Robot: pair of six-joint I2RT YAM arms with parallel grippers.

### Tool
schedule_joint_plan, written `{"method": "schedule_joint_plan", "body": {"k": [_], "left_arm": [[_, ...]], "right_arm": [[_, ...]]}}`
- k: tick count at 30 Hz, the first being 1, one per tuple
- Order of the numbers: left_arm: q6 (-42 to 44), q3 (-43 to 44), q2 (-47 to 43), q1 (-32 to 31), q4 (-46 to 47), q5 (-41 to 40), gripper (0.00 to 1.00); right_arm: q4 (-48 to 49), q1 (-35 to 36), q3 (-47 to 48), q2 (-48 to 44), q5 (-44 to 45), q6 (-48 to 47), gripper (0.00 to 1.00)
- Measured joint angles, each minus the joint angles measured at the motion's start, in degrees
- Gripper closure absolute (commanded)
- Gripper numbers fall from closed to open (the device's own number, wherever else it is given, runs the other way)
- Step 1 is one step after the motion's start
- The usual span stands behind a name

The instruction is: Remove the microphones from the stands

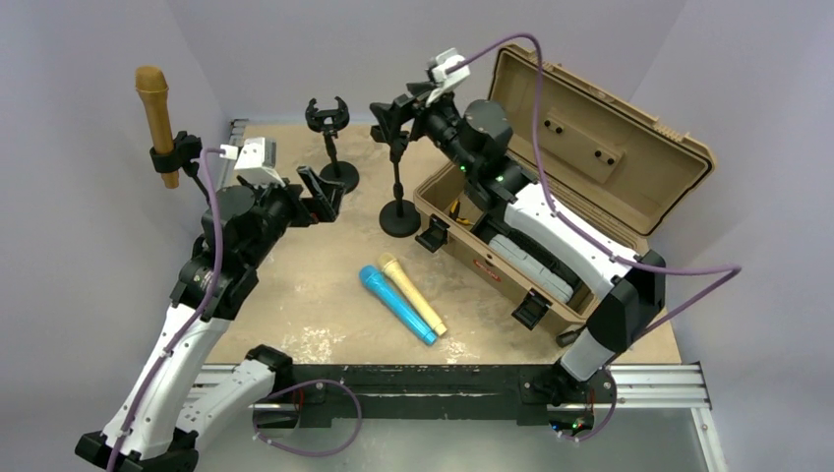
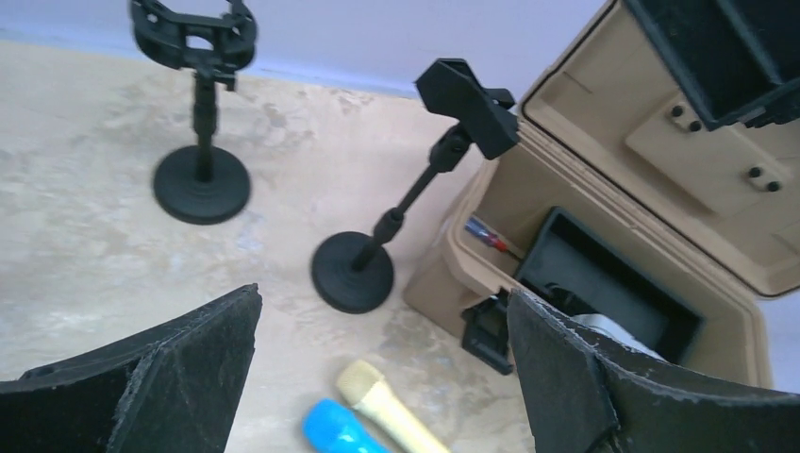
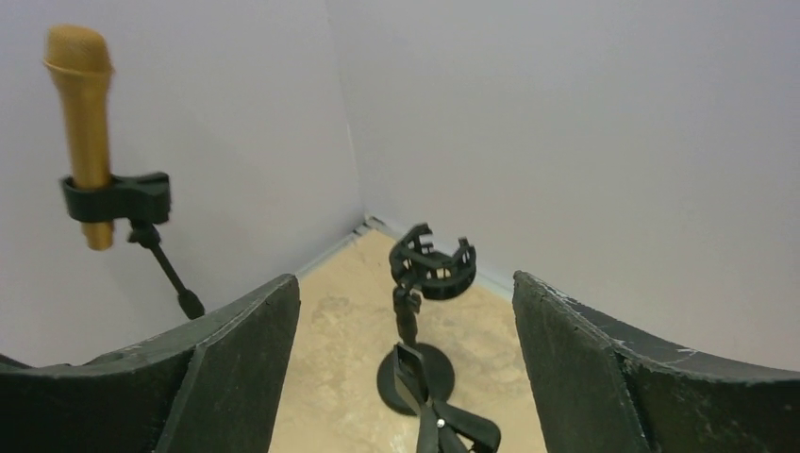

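Left gripper (image 1: 325, 195): jaws wide apart and empty, aimed toward the middle of the table.
Right gripper (image 1: 390, 114): jaws apart, holding nothing. It hangs at the bare clip of the rightmost stand (image 1: 398, 187).
Mic (image 1: 154, 103): gold-brown, held in a black clip (image 1: 169, 155) on the far-left stand (image 3: 165, 269), close to the left wall.
Axis: near upright, head up. The clip holds the lower body and the tail pokes out below it.
From the left gripper: the mic is to its left and higher, outside its wrist view, so it faces away from the mic.
From the right gripper: the mic is well off to its left, past the empty ring stand (image 1: 329, 118).
Nearer arm: the left, in my judgement.
Coming move: probably turn the left gripper toward the mic, take the body above the clip and lift along the axis.
Loose mics: blue mic (image 1: 397, 306) and yellow mic (image 1: 414, 294) lie side by side on the table.
Case (image 1: 590, 128): tan, lid open, right of the stands.
Writing: none readable. A red tag on the case front is too small to read.
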Motion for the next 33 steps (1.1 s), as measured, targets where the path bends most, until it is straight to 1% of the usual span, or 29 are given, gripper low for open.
{"method": "schedule_joint_plan", "body": {"k": [3, 7, 13, 17, 24, 31, 33], "left_arm": [[4.8, -0.9, -1.6, 0.0, -0.2, -2.6, 0.0], [9.4, -2.7, -3.8, 0.0, -1.0, -5.3, 0.0], [12.7, -2.7, -4.4, -0.1, -1.1, -7.4, 0.0], [13.7, -2.7, -4.2, -0.7, -1.1, -8.4, 0.0], [13.8, -2.7, -4.0, -1.2, -1.1, -8.6, 0.0], [13.8, -2.7, -3.5, -1.2, -1.1, -8.7, 0.0], [13.8, -2.7, -3.4, -1.2, -1.1, -8.7, 0.0]], "right_arm": [[-4.3, 2.4, 2.2, 2.3, 4.6, -3.3, 0.22], [-8.5, 4.7, 3.5, 4.8, 10.1, -7.8, 0.28], [-12.6, 6.3, 4.9, 7.3, 16.2, -13.0, 0.45], [-13.7, 7.4, 4.9, 7.6, 19.6, -15.6, 0.52], [-13.8, 8.0, 4.9, 7.6, 21.5, -17.8, 0.58], [-13.8, 8.0, 4.8, 7.8, 21.1, -18.2, 0.58], [-13.8, 8.0, 4.5, 7.8, 20.2, -18.2, 0.56]]}}
